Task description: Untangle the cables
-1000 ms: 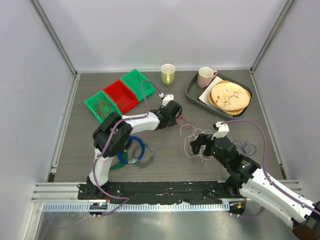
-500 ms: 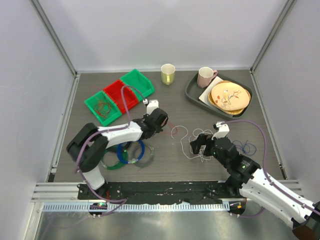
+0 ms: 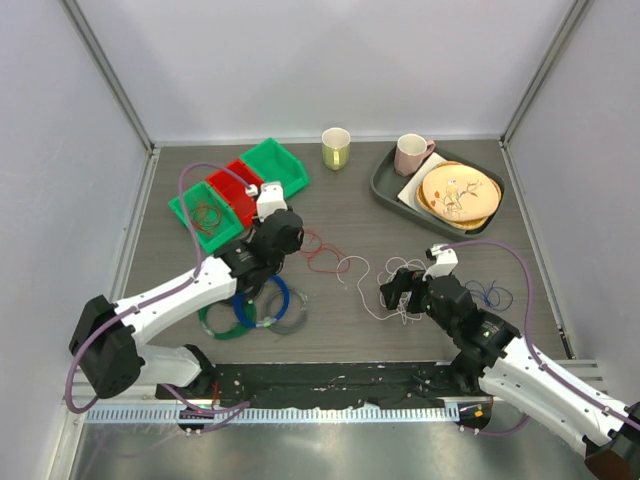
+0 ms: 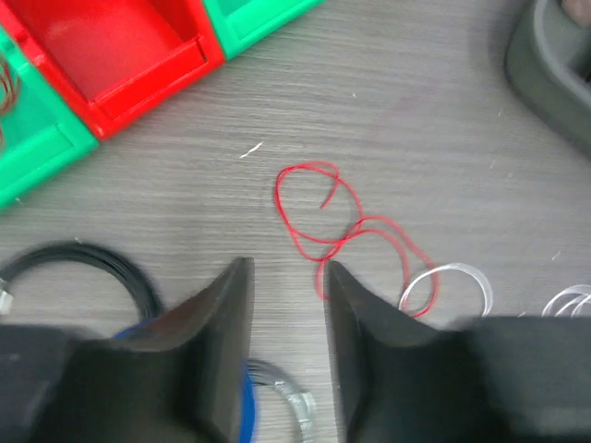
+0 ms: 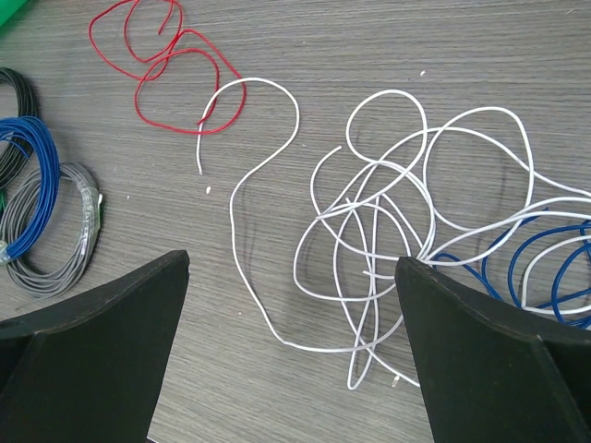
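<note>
The cables lie on the dark table. A red cable (image 3: 318, 250) (image 4: 278, 198) (image 5: 138, 97) forms loose loops to the left of the white tangle, still crossed by the white cable's end. A white cable (image 3: 372, 285) (image 5: 297, 120) is a scribbly tangle, crossed on its right by a blue cable (image 3: 492, 293) (image 5: 545, 268). My left gripper (image 3: 285, 240) (image 4: 286, 268) hovers just left of the red loops, its jaws a little open with bare table between them; the red cable's end lies by the right fingertip. My right gripper (image 3: 395, 290) (image 5: 291, 268) stands wide open above the white tangle, holding nothing.
Thick coiled rings in black, blue, grey and green (image 3: 255, 305) lie under the left arm. Green and red bins (image 3: 235, 190) stand at the back left. Two mugs (image 3: 335, 148) (image 3: 410, 153) and a grey tray (image 3: 385, 190) of plates stand at the back.
My left arm has drawn back to the left, pulling the red cable away from the white tangle, and its jaws have parted and let it go. The right arm has not moved.
</note>
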### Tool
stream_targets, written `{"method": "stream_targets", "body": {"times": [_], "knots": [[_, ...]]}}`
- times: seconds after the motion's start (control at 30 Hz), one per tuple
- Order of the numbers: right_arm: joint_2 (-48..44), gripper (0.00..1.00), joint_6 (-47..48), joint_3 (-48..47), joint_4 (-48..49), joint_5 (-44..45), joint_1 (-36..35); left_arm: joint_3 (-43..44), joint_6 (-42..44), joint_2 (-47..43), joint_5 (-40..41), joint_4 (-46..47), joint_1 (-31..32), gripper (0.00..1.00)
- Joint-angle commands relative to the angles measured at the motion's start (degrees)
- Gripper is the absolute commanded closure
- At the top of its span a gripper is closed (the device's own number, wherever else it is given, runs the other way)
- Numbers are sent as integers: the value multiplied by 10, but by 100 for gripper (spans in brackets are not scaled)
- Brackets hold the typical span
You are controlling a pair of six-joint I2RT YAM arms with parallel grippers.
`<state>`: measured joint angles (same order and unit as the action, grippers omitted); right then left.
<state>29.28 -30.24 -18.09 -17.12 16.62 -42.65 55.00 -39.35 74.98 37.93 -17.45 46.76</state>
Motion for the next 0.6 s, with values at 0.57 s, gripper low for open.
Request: {"method": "stream_targets", "body": {"times": [0.57], "knots": [[-6, 1, 4, -5, 23, -9, -2, 170, 148, 323, -215, 0, -62, 0]]}}
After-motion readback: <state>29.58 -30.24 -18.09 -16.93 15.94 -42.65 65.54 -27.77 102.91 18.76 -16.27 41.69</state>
